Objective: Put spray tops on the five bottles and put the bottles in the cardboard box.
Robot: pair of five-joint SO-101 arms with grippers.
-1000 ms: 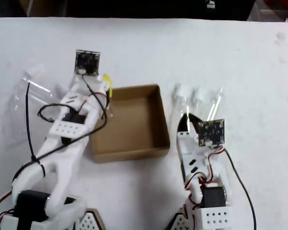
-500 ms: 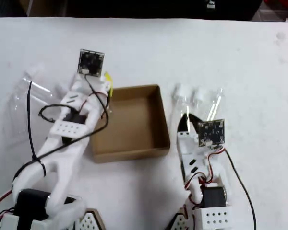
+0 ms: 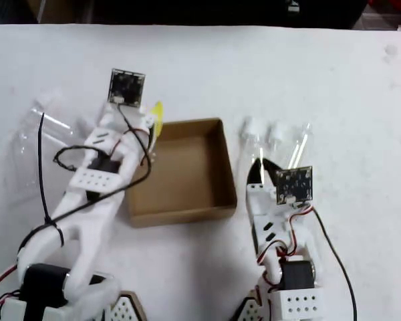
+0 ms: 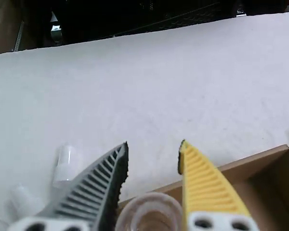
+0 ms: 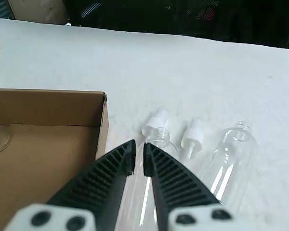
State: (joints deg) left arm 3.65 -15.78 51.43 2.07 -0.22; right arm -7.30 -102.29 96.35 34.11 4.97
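Bottle just let go by the left gripper (image 4: pixel 154 144) has its neck loose between the fingers. The grey and yellow fingers are spread wide enough to free it. It stands at the far corner of the cardboard box (image 3: pixel 180 214), on the left arm's side, and its clear base seems to sit inside that corner. Its mouth is open, with no spray top on it, so boxing looks to be under way ahead of capping. As I judge it, the next move calls either for backing the open fingers away, or for lifting the bottle back out and fitting a top first.

The right gripper (image 5: pixel 139 161) holds nothing, its dark fingers pressed almost together. It rests low over the table (image 3: pixel 321 67) just beside the box. Just past its tips lie 2 spare bottles (image 5: pixel 231 159), clear, slim and open-necked, with 2 white spray tops (image 5: pixel 192 134) lying loose by their necks.
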